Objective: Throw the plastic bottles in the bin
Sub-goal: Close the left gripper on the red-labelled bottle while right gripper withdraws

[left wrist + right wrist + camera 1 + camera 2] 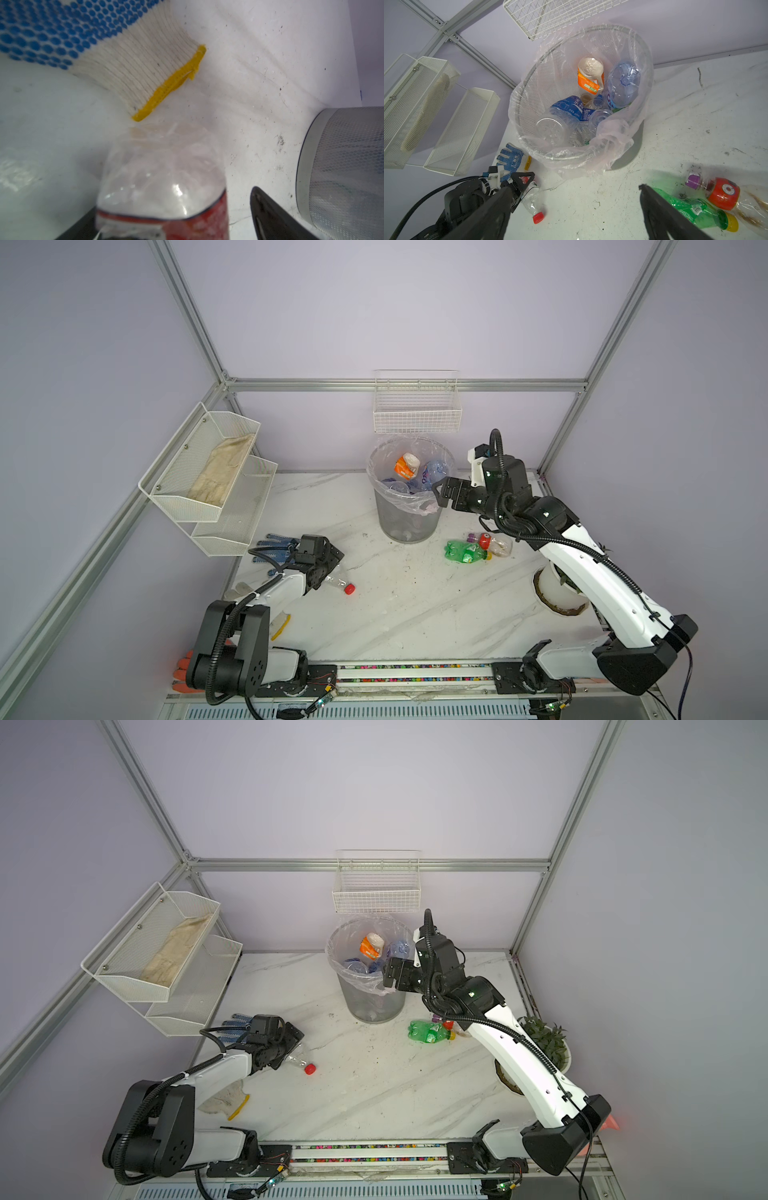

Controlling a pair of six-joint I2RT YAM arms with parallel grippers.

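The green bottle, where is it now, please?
In both top views the green bottle lies right of the bin, beside a red-labelled bottle.

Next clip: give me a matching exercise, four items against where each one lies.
Items:
1. green bottle
2. red-capped bottle
3. orange-label bottle
4. dotted glove

Places:
A. in the bin
B. between the jaws of the left gripper
C. on the table, right of the bin
D. on the table, left of the left gripper in both top views

Pairs: 1-C, 2-B, 3-A, 4-D
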